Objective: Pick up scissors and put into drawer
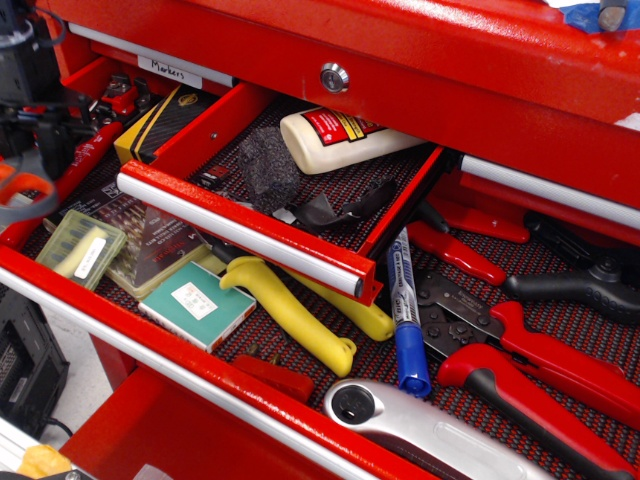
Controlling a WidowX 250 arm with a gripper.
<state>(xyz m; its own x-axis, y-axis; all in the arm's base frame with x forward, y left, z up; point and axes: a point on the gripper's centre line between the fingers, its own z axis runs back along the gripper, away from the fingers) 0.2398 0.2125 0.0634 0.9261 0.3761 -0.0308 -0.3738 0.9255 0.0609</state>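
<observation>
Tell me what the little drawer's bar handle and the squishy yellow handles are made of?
The bar handle on the small red drawer looks like brushed metal: silvery, with a soft long shine. The yellow handles look like rubbery plastic coating, smooth and slightly glossy with rounded ends, though I cannot be sure.

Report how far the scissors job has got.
Done: the scissors are grasped and raised at the far left, only their grey and orange-red handle loops showing below the gripper. In hand: carrying them. Left: moving right to the open narrow drawer, which holds a white bottle and dark bits, then releasing them there.
</observation>
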